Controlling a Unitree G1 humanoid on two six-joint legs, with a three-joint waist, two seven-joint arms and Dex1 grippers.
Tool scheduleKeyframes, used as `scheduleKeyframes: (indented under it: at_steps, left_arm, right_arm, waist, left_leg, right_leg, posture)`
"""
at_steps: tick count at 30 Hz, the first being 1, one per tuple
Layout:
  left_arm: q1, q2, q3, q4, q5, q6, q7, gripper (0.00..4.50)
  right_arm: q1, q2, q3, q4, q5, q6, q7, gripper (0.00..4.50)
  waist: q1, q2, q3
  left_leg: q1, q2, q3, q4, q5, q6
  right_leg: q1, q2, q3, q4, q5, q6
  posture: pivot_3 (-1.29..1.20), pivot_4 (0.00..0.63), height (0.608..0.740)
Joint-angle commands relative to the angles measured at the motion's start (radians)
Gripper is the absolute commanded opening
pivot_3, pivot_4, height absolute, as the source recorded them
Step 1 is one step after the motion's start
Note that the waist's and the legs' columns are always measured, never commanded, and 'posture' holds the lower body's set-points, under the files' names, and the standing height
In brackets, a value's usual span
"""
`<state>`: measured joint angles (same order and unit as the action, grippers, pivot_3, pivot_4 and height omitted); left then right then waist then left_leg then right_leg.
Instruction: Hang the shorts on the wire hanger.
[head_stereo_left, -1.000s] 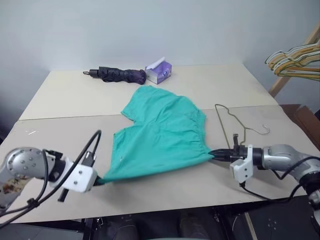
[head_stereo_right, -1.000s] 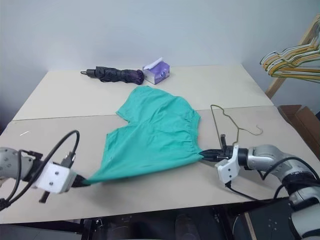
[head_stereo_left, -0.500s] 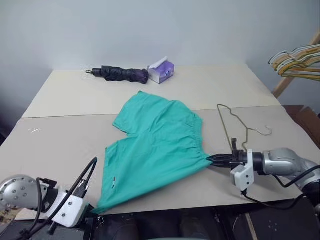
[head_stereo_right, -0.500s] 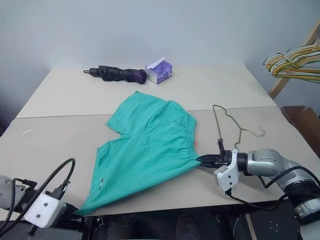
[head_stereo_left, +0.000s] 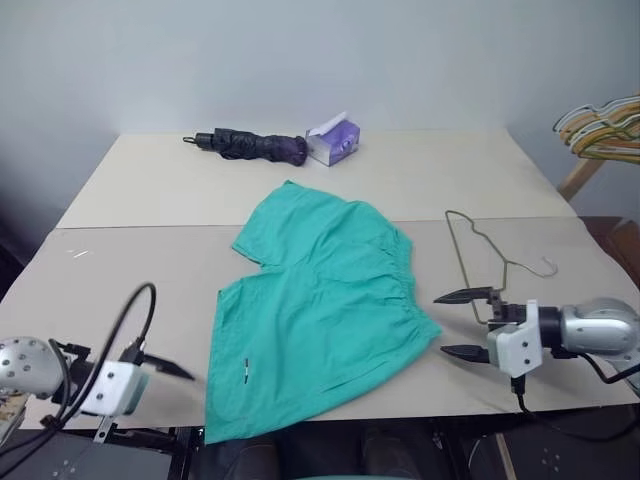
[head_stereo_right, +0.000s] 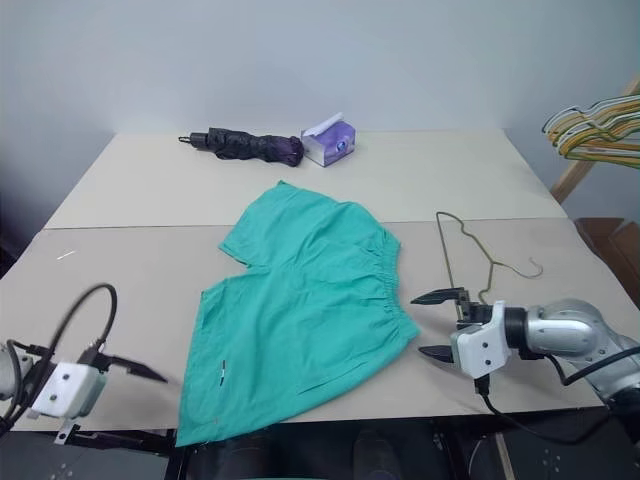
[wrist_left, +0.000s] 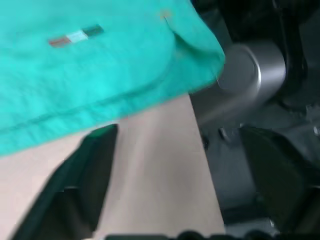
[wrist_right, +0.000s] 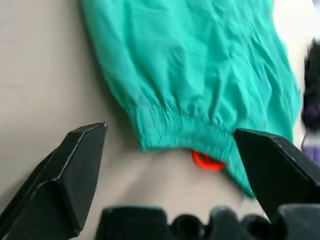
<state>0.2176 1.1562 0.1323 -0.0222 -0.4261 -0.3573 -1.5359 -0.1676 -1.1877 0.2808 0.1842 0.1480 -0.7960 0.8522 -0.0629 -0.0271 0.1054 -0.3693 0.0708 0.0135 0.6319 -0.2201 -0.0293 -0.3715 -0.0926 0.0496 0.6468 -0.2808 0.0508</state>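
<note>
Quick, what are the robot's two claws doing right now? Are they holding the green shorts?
Left claw: open, holding nothing, beside the teal-green fabric shorts.
Right claw: open, holding nothing, just off the shorts' waistband.

- shorts (head_stereo_right: 300, 310) flat on table (head_stereo_right: 120, 270), near corner hanging off the front edge
- wire hanger (head_stereo_right: 478, 255) just beside the waistband
- right gripper (head_stereo_right: 434, 324) spread wide, empty, between shorts and hanger
- left gripper (head_stereo_right: 135, 371) empty
- umbrella (head_stereo_right: 245, 146), tissue box (head_stereo_right: 331, 143) at back
</note>
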Motion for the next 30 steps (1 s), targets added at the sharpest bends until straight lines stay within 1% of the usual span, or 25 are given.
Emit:
scheduleKeyframes:
  at_steps: [1,3,5,6,7,8,10,12,13,14,16,17,19,21,23,26,30]
  left_arm:
    - [-0.183,0.039,0.057,-0.069,-0.203,0.242,0.005,4.47]
    - [-0.296,0.024,0.029,-0.077,-0.255,0.362,0.013,4.47]
    - [-0.443,-0.021,-0.020,-0.080,-0.295,0.504,0.067,4.47]
    - [-0.488,-0.037,-0.034,-0.081,-0.300,0.550,0.083,4.47]
    - [-0.565,-0.068,-0.064,-0.087,-0.302,0.613,0.116,4.47]
    - [-0.646,-0.103,-0.096,-0.097,-0.310,0.684,0.155,4.47]
    - [-0.754,-0.155,-0.134,-0.113,-0.319,0.793,0.208,4.47]
    - [-0.828,-0.206,-0.156,-0.130,-0.331,0.881,0.254,4.47]
    - [-0.867,-0.239,-0.172,-0.142,-0.342,0.929,0.283,4.47]
    - [-0.891,-0.261,-0.179,-0.152,-0.347,0.962,0.302,4.47]
    - [-0.923,-0.295,-0.199,-0.171,-0.347,1.017,0.323,4.47]
    - [-0.933,-0.311,-0.209,-0.179,-0.342,1.037,0.329,4.47]
    - [-0.944,-0.340,-0.222,-0.195,-0.335,1.063,0.340,4.47]
    - [-0.943,-0.356,-0.220,-0.204,-0.333,1.078,0.341,4.47]
    - [-0.936,-0.363,-0.216,-0.209,-0.325,1.080,0.340,4.47]
    - [-0.927,-0.371,-0.215,-0.203,-0.310,1.071,0.336,4.50]
    - [-0.924,-0.378,-0.210,-0.201,-0.299,1.067,0.336,4.50]
  right_arm:
    - [0.071,-0.043,-0.153,-0.094,0.187,0.241,0.011,4.50]
    - [0.110,-0.038,-0.227,-0.135,0.250,0.383,-0.006,4.50]
    - [0.138,-0.025,-0.298,-0.173,0.311,0.584,-0.052,4.50]
    - [0.148,-0.018,-0.322,-0.190,0.322,0.648,-0.064,4.50]
    - [0.154,-0.013,-0.339,-0.208,0.327,0.739,-0.094,4.50]
    - [0.160,-0.010,-0.346,-0.228,0.300,0.818,-0.131,4.50]
    - [0.166,-0.004,-0.355,-0.270,0.265,0.954,-0.180,4.50]
    - [0.159,0.012,-0.366,-0.304,0.269,1.078,-0.210,4.50]
    - [0.135,0.023,-0.359,-0.314,0.283,1.189,-0.233,4.50]
    - [0.116,0.033,-0.355,-0.323,0.289,1.269,-0.248,4.50]
    - [0.042,0.053,-0.313,-0.308,0.273,1.486,-0.287,4.50]
    - [0.008,0.072,-0.292,-0.284,0.246,1.544,-0.305,4.50]
    - [-0.052,0.113,-0.263,-0.233,0.213,1.618,-0.324,4.50]
    - [-0.107,0.163,-0.268,-0.187,0.218,1.672,-0.326,4.50]
    - [-0.156,0.193,-0.238,-0.135,0.182,1.692,-0.323,4.50]
    - [-0.241,0.246,-0.186,-0.036,0.140,1.691,-0.300,3.94]
    - [-0.315,0.293,-0.145,0.083,0.069,1.680,-0.298,2.58]
  waist:
    - [0.012,-0.001,0.001]
    - [0.015,0.000,0.000]
    - [0.014,0.001,0.000]
    - [0.014,0.002,0.000]
    - [0.014,0.002,-0.001]
    - [0.014,0.002,-0.001]
    - [0.014,0.001,-0.001]
    - [0.011,0.001,-0.001]
    - [0.006,0.001,-0.001]
    - [0.001,0.001,-0.001]
    - [-0.010,0.002,-0.002]
    - [-0.014,0.002,-0.002]
    - [-0.019,0.001,-0.002]
    - [-0.023,0.001,-0.002]
    - [-0.028,0.002,-0.002]
    - [-0.038,0.002,-0.002]
    - [-0.041,0.001,-0.002]
  left_leg:
    - [0.000,0.000,0.000,0.001,0.000,0.000]
    - [0.000,0.000,-0.001,0.003,0.000,0.000]
    - [0.000,0.000,0.000,0.004,0.000,0.000]
    - [0.000,0.000,0.000,0.004,0.000,0.000]
    - [0.000,0.000,-0.001,0.004,0.000,0.000]
    - [0.000,0.000,-0.001,0.004,0.000,0.000]
    - [-0.003,0.000,-0.002,0.005,0.000,0.000]
    - [-0.008,0.000,-0.004,0.009,0.000,0.000]
    - [-0.009,0.000,-0.004,0.010,0.000,0.000]
    - [-0.011,0.000,-0.004,0.011,0.000,0.000]
    - [-0.016,-0.001,-0.005,0.012,0.000,0.000]
    - [-0.016,-0.001,-0.005,0.012,0.000,0.000]
    - [-0.017,-0.001,-0.006,0.012,0.000,0.000]
    - [-0.019,-0.001,-0.007,0.012,0.000,0.000]
    - [-0.021,-0.001,-0.007,0.012,0.000,0.000]
    - [-0.021,-0.002,-0.007,0.012,0.000,0.000]
    - [-0.021,-0.002,-0.008,0.012,0.000,0.000]
  right_leg:
    - [0.000,0.000,-0.001,0.001,0.000,0.000]
    - [0.000,0.000,-0.001,0.001,0.000,0.001]
    - [0.001,0.000,-0.001,0.001,-0.001,0.004]
    - [0.001,0.000,-0.001,0.001,-0.001,0.004]
    - [0.001,0.001,-0.001,0.001,0.000,0.004]
    - [0.001,0.001,-0.001,0.001,0.000,0.003]
    - [0.000,0.002,-0.001,0.001,0.001,0.003]
    - [-0.002,0.002,-0.002,0.001,0.001,0.004]
    - [-0.003,0.002,-0.001,0.001,0.001,0.004]
    - [-0.004,0.002,-0.001,0.000,0.001,0.004]
    - [-0.008,0.002,-0.001,0.001,0.002,0.005]
    - [-0.009,0.002,-0.001,0.001,0.002,0.005]
    - [-0.011,0.003,0.000,0.001,0.002,0.005]
    - [-0.013,0.003,0.000,0.001,0.002,0.005]
    - [-0.015,0.003,0.000,0.001,0.002,0.005]
    - [-0.015,0.003,0.000,0.001,0.002,0.005]
    - [-0.015,0.003,0.000,0.001,0.003,0.005]
  posture:
    - [-0.08,0.104,0.740]
    - [-0.10,0.099,0.740]
    - [-0.11,0.094,0.740]
    - [-0.11,0.090,0.740]
    - [-0.11,0.086,0.740]
    - [-0.11,0.086,0.740]
    - [-0.12,0.077,0.740]
    - [-0.12,0.074,0.740]
    - [-0.13,0.071,0.740]
    - [-0.13,0.071,0.740]
    - [-0.12,0.064,0.740]
    - [-0.12,0.063,0.740]
    - [-0.13,0.061,0.740]
    - [-0.13,0.057,0.740]
    - [-0.14,0.057,0.740]
    - [-0.14,0.055,0.740]
    - [-0.13,0.056,0.740]
